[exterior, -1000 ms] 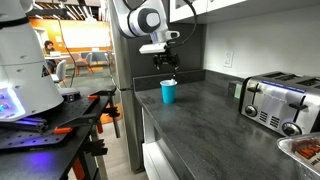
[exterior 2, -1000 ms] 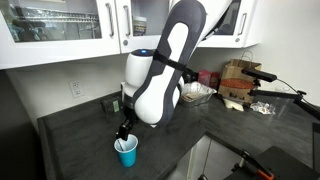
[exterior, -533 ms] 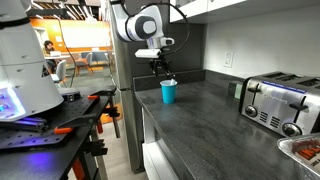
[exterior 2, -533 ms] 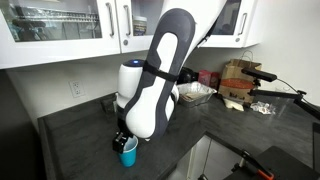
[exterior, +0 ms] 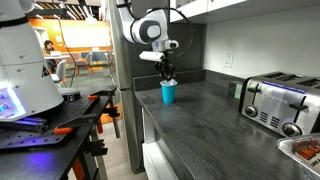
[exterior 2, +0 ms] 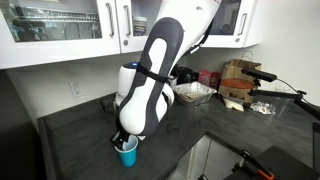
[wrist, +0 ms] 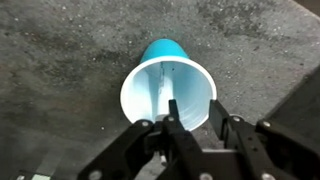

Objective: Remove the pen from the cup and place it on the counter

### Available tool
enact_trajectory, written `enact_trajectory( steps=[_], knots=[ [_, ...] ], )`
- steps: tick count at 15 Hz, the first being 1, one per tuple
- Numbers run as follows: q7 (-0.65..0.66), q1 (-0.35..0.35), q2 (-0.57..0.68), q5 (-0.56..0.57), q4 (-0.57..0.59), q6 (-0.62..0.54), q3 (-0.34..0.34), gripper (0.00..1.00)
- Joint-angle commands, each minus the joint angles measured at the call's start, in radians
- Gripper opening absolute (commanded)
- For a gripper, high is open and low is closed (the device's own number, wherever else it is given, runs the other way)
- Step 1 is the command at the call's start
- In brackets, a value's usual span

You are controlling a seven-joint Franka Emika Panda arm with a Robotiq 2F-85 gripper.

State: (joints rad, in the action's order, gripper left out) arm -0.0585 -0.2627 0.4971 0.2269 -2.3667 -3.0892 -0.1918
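The teal-blue cup [exterior: 168,93] stands near the end of the dark grey counter [exterior: 215,125] and shows in both exterior views [exterior 2: 127,154]. My gripper [exterior: 168,72] hangs straight down over the cup's mouth, fingertips at the rim [exterior 2: 124,141]. In the wrist view the cup [wrist: 160,70] fills the middle. The gripper [wrist: 194,108] reaches over its near rim, jaws narrowed but still apart, with only rim and cup wall in the gap. A pale streak inside the cup [wrist: 158,93] may be the pen; I cannot make it out clearly.
A silver toaster [exterior: 276,103] stands further along the counter, with a tray [exterior: 305,150] in front of it. A black workbench with orange clamps [exterior: 60,122] lies past the counter's end. Boxes and clutter [exterior 2: 238,85] sit on the far counter. White cabinets hang overhead.
The arm has come down onto the cup and the fingers have drawn much closer together. The cup has not moved.
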Motion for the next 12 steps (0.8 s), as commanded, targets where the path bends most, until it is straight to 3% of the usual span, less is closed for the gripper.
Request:
enact_trajectory(
  steps=[1, 12],
  knots=[
    [-0.037, 0.029, 0.043, -0.022, 0.056, 0.033, -0.019, 0.42],
    [-0.055, 0.055, 0.131, -0.015, 0.11, 0.027, -0.018, 0.39]
  ],
)
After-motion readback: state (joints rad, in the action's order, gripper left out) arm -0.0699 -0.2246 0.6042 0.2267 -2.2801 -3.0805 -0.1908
